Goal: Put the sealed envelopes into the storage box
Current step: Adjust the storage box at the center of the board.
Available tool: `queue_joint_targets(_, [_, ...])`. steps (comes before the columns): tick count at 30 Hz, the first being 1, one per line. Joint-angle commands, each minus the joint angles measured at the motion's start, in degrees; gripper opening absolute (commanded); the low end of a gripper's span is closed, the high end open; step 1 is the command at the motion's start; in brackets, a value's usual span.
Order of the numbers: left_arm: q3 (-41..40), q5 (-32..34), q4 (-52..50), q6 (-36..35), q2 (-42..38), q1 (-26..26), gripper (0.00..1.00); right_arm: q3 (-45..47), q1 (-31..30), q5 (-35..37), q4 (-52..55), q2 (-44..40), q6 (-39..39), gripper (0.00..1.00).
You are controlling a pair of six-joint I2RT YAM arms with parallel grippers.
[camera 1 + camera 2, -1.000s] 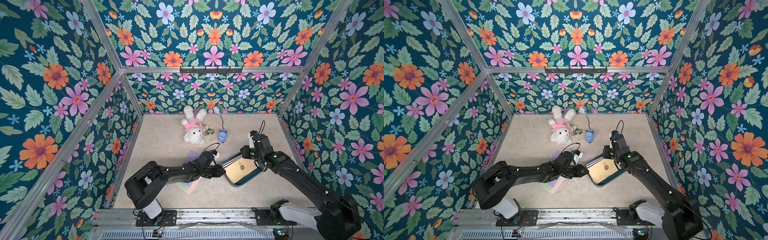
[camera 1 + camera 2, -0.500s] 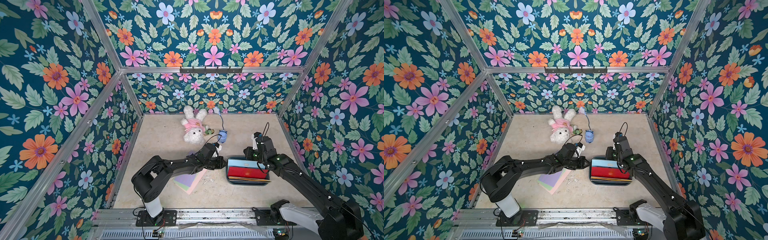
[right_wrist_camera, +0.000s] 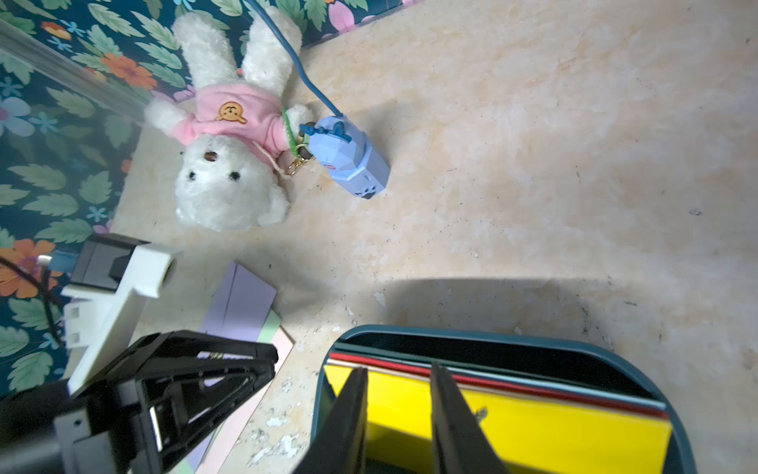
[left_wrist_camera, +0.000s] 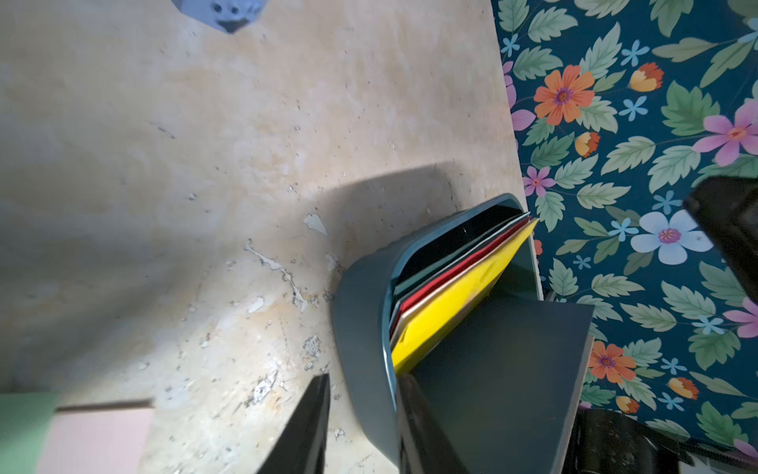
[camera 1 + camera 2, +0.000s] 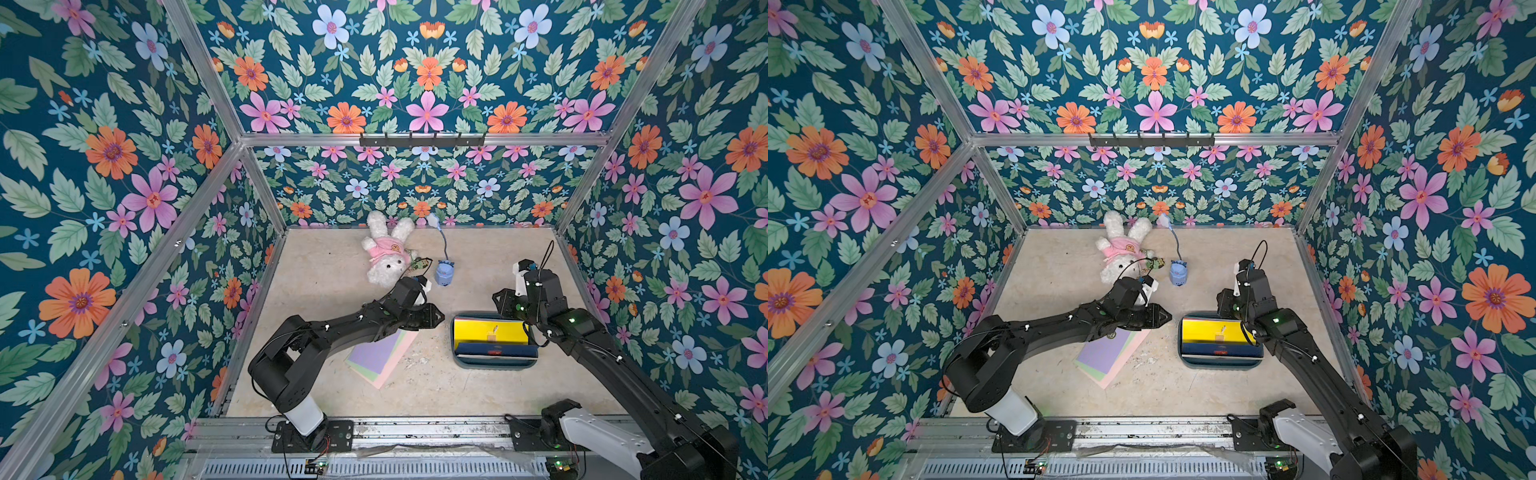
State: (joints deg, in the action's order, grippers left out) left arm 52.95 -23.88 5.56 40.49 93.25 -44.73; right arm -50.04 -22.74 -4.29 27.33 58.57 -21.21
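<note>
Rounded plastic storage box (image 5: 494, 365), flat paper sealed envelopes (image 5: 478, 330) inside, your left gripper (image 5: 437, 318) at its 9 o'clock, right gripper (image 3: 400, 369) at 12, both part-open, empty.

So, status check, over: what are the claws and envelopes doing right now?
Left claw open, empty, beside the storage box. Right claw open above it. Yellow envelope inside with others. Pastel stack outside, partly under left arm.
</note>
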Motion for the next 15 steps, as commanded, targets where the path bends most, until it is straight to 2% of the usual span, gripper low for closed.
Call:
queue_joint_targets(1, [-0.3,-0.1,-1.5,-2.1,-1.8,1.4,0.33,-1.8,0.0,-3.2,9.3,-1.0,-1.8,0.27])
queue_joint_targets(6, [-1.6,-0.3,-2.5,-3.6,-4.7,3.8,0.32,-1.9,-1.3,-10.6,18.6,-3.6,-3.9,0.2])
queue_joint_targets(11, [-3.2,-1.2,-3.3,-5.0,-7.3,6.7,0.32,-2.9,-10.7,-12.4,25.7,-5.0,-5.4,0.14])
queue_joint_targets(15, [-4.7,-1.9,-3.5,-5.7,-9.2,8.9,0.32,-2.0,-15.2,-12.3,29.4,-4.9,-6.3,0.07])
